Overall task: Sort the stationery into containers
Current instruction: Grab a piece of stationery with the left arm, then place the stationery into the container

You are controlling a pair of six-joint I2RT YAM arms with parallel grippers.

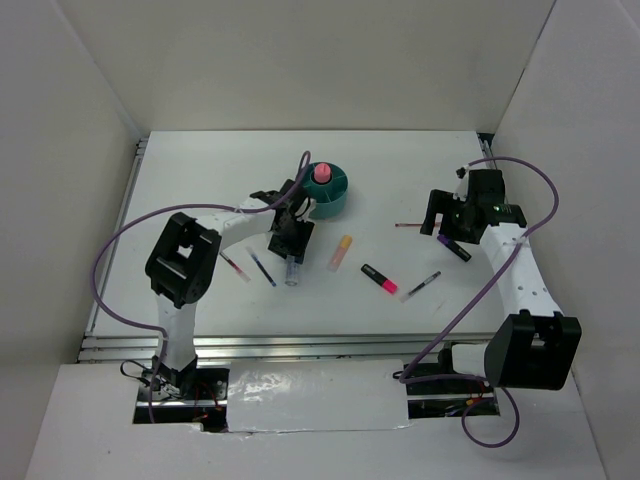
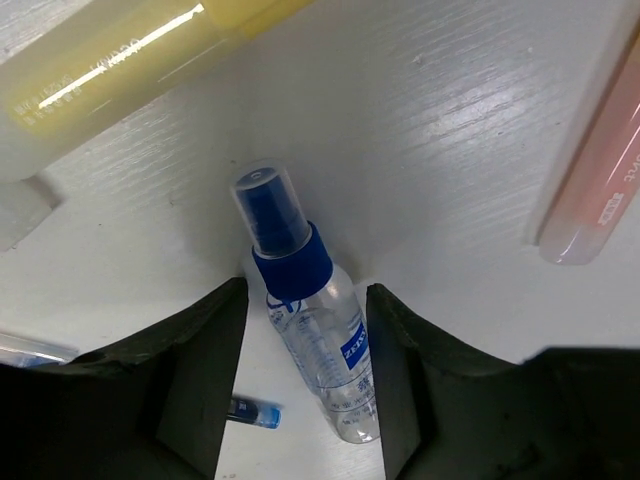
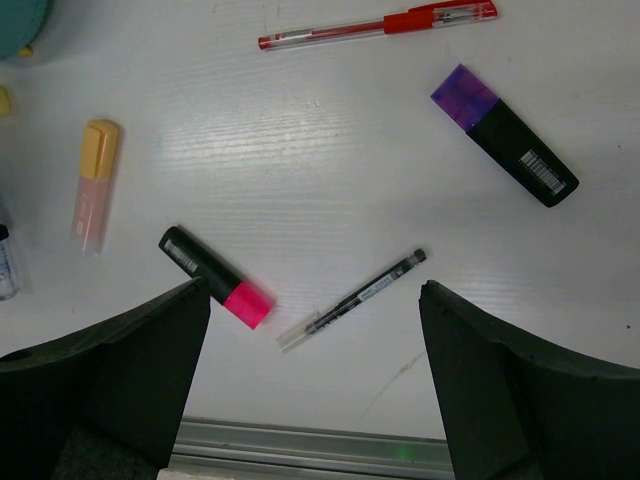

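Note:
A blue-capped clear bottle (image 2: 320,340) lies flat on the table between the fingers of my left gripper (image 2: 306,290). The gripper is open, with a gap on the left side and the right finger close against the bottle. From above, the bottle (image 1: 292,271) shows just below that gripper (image 1: 290,243). The teal organizer (image 1: 331,198) behind it holds a pink item. My right gripper (image 3: 315,290) hangs open and empty above a red pen and a purple marker. A black pen, a pink-tipped marker and an orange-capped marker (image 3: 92,185) lie apart on the table.
A yellow marker (image 2: 100,70) lies close ahead of the left gripper, and a blue pen's tip (image 2: 255,412) lies beside the bottle. Another red pen (image 1: 235,267) and the blue pen (image 1: 263,268) lie left of the bottle. The table's metal front rail (image 3: 300,450) runs below the right gripper.

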